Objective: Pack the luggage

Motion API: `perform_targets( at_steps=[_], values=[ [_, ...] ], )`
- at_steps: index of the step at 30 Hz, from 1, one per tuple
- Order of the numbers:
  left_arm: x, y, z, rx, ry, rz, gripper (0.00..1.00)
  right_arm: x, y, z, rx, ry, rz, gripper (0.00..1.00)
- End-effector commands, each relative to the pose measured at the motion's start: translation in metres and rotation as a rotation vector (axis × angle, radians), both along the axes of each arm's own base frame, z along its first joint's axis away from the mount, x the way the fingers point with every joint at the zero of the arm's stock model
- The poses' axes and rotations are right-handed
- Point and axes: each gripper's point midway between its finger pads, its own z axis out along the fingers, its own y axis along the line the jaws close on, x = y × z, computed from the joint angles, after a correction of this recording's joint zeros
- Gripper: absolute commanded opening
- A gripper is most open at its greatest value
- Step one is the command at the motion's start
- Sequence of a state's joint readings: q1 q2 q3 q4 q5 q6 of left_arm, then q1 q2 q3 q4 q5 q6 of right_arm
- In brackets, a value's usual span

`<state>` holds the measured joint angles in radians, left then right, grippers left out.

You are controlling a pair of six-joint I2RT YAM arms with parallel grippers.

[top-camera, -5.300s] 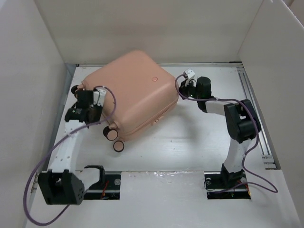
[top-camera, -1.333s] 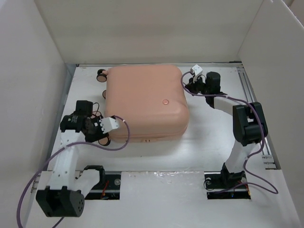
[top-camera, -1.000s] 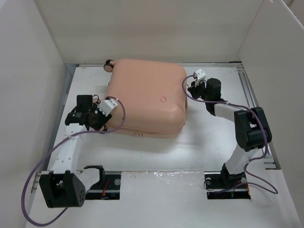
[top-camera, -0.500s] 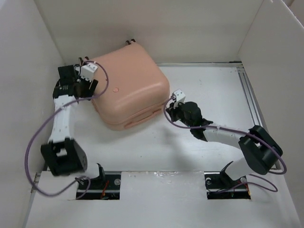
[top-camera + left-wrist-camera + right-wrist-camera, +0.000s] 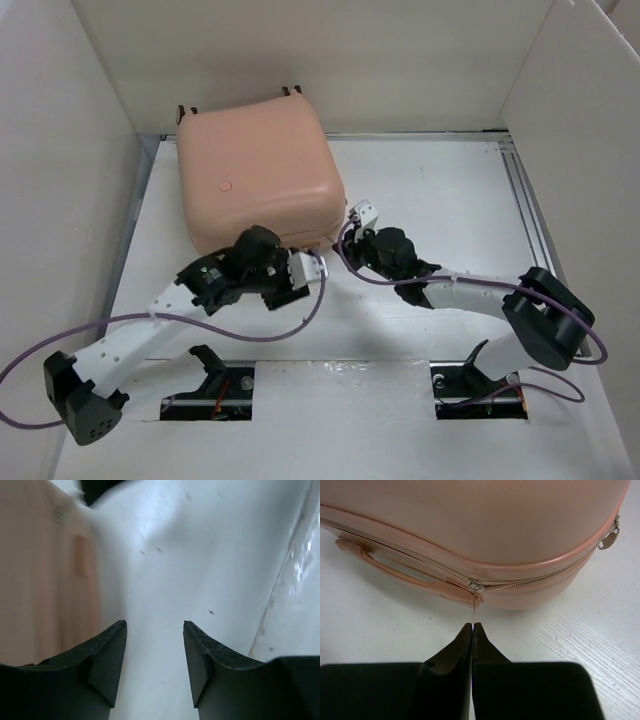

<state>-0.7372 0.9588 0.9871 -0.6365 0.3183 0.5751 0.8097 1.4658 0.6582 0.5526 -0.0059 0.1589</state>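
So the suitcase is closed and lying flat on the far left part of the table, its back edge right up by the back wall, with the little dark wheels poking out along that far side. Both arms are reaching in at its near edge. The right gripper sits at the near right corner, and in its own camera the two fingers are pressed tight together, pinching the tip of a thin metal zipper pull that hangs off the slider on the zipper running round the shell. Just left of that slider there's the pink carry handle lying flat against the side, and further right on the curve there's a second pull dangling free. The left gripper is raised up in front of the near edge, just beside the case. Its fingers are spread apart with only bare white tabletop between them, and the peach shell is a blur along the left of that view, so I can't tell whether a finger actually touches it. A purple cable loops off the left arm near its base
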Motion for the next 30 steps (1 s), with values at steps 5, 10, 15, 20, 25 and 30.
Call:
perform_targets(
  at_steps=[5, 10, 15, 20, 25, 30],
  values=[
    [0.006, 0.008, -0.070, 0.232, -0.078, 0.007, 0.61, -0.011, 0.025, 0.030, 0.082, -0.035, 0.034, 0.00],
    [0.038, 0.005, -0.064, 0.179, -0.195, 0.147, 0.70, -0.017, 0.026, 0.028, 0.074, -0.032, 0.034, 0.00],
    [0.056, 0.025, -0.100, 0.315, -0.223, 0.237, 0.71, -0.017, 0.020, 0.018, 0.054, -0.021, 0.014, 0.00],
    [0.069, 0.025, -0.117, 0.334, -0.222, 0.269, 0.70, -0.018, 0.019, 0.013, 0.040, -0.010, 0.014, 0.00],
    [0.090, 0.031, -0.124, 0.365, -0.252, 0.337, 0.71, -0.021, 0.019, 0.009, 0.035, -0.002, 0.024, 0.00],
    [0.092, 0.029, -0.155, 0.430, -0.195, 0.304, 0.71, -0.021, 0.019, 0.005, 0.027, 0.004, 0.024, 0.00]
  ],
)
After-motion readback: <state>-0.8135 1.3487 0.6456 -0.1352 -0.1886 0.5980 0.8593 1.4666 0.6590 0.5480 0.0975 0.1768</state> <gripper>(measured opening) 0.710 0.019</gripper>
